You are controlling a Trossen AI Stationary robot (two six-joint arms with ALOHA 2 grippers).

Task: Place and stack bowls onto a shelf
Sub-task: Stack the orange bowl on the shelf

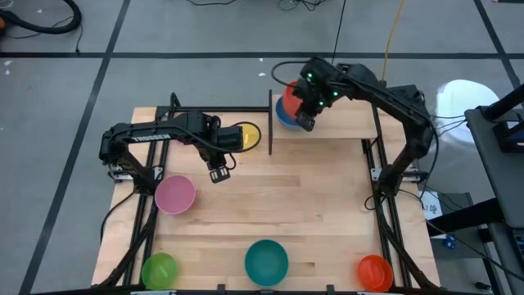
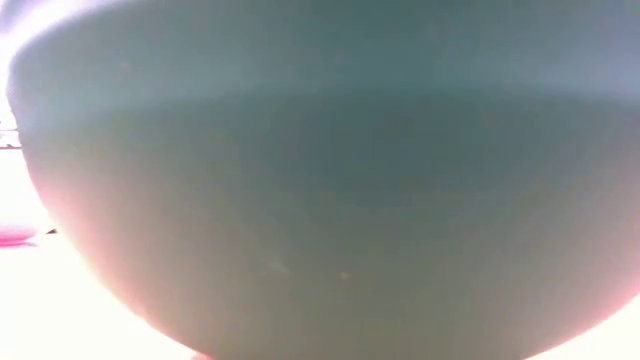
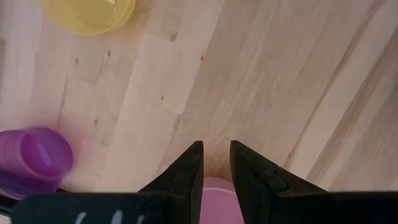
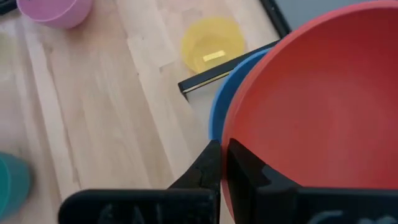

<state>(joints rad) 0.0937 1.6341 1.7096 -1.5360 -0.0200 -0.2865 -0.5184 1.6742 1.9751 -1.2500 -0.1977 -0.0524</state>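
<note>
The right gripper (image 4: 221, 163) is pinched tight on the rim of a large round red-orange plastic bowl (image 4: 323, 106), which sits tilted inside a blue plastic bowl (image 4: 231, 93) of like size. In the overhead view this pair rests on the small raised shelf of light wood (image 1: 344, 123) at the table's far side, at its left end beside a dark upright bar. The coming move likely turns on this nesting: the red-orange bowl lies directly against the gripper, so letting go and lifting away should leave the stack seated, if the tilt settles.

The left gripper (image 3: 216, 163) hangs over bare tabletop with its fingers narrowly parted and nothing between them. A round pink plastic bowl (image 1: 174, 195) lies just beside it, a small yellow bowl (image 1: 246, 136) beyond, and a small purple bowl (image 3: 31, 158) at the edge of its wrist view.

The low view is filled by the wall of a teal plastic bowl (image 2: 320, 200), hiding the shelf and both arms. The right arm covers only the right part of the stacked pair from above.
</note>
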